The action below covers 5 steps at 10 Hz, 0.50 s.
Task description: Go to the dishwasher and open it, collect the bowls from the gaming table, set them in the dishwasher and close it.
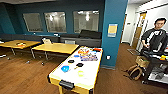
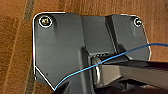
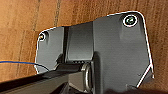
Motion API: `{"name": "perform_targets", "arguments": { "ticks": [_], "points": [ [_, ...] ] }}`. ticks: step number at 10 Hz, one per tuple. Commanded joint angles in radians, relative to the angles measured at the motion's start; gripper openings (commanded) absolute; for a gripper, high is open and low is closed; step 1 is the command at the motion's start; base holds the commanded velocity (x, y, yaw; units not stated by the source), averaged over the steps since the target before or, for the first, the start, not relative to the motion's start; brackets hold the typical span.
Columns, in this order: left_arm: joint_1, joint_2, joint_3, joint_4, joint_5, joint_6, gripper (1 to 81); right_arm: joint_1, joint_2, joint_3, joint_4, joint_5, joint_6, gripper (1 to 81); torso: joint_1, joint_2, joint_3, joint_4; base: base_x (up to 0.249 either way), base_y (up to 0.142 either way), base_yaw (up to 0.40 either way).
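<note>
Head view: the gaming table (image 1: 86, 81) stands just ahead of the robot, long axis running away from the camera, glossy white top with a yellowish rim. On its near half sit the bowls: a bright blue bowl (image 1: 65, 68) toward the left edge, a lime-yellow bowl (image 1: 80, 73) nearer the middle and closest to the near end, and two black bowls, one (image 1: 71, 61) toward the left edge and one (image 1: 79, 65) beside it toward the middle. All four sit apart from one another. The far end of the top carries a cluster of colourful items (image 1: 88, 54) (too blurred to identify).

Beyond the table's left edge stand two yellow-orange wood-topped tables (image 1: 56, 47); a dark sofa (image 1: 86, 37) runs along the back wall under three windows. A teal pillar (image 1: 113, 32) rises beside the table's far right corner. A person (image 1: 154, 37) stands at right behind a dark cart (image 1: 156, 67), with a bag (image 1: 135, 71) on the wooden floor (image 1: 22, 77) near it.

Both wrist views: dark robot plate over brown wood floor, with a thin blue cable (image 2: 112, 58) crossing. Neither gripper's opening can be judged; cannot tell for left or right.
</note>
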<state>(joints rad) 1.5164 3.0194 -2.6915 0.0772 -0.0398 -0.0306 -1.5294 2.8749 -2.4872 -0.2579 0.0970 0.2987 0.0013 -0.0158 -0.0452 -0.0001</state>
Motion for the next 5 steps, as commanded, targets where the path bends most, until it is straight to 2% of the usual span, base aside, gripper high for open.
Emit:
{"name": "perform_targets", "arguments": {
  "ticks": [1, 5],
  "points": [
    [-0.041, -0.002, 0.002, -0.007, 0.055, -0.003, 81.1, 0.048, -0.009, 0.005, -0.015, -0.045, -0.003, 81.1, 0.000, 0.000, 0.000, 0.000, 0.144, 0.090, 0.000],
    [-0.041, 0.000, 0.002, -0.007, 0.055, -0.003, 81.1, 0.048, -0.007, 0.002, -0.015, -0.045, -0.003, 81.1, 0.000, 0.000, 0.000, 0.000, 0.123, 0.098, 0.000]
  ]
}}
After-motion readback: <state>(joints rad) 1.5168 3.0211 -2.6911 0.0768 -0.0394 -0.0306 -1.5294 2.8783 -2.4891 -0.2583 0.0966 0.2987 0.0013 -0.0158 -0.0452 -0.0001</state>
